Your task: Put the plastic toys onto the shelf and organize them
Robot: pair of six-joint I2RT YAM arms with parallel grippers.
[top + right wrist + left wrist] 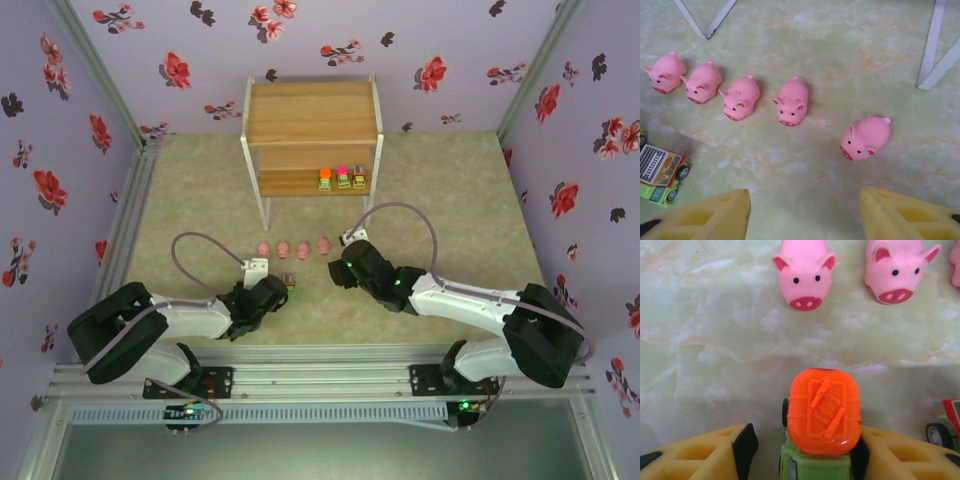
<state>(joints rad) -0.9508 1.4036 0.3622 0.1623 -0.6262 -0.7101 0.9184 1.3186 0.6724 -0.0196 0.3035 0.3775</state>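
Orange toy: a small blocky plastic car with an orange top and green base (822, 410) stands on the pale green marbled tabletop (705, 355), well in front of the shelf and not on it.
Left gripper (804, 442): its yellow fingers stand apart on either side of the orange toy. The right pad seems to touch it, and the left pad (745, 442) shows a gap, so it is not clamped.
Grey toy: a grey-topped car on a green base (659, 169) sits just beside the orange toy, equally far from the shelf.
Pink pigs: four rounded pink plastic pigs (741, 97) form a row between the shelf and the cars. A fifth pig (866, 137) lies apart from the row.
Right gripper (804, 192): fingers apart with nothing between them, near the fifth pig.
Shelved toys: three blocky toys (343, 178) stand side by side on the lower tier, towards its right end.
Shelf: a two-tier light brown wooden shelf on white metal legs (312, 112).
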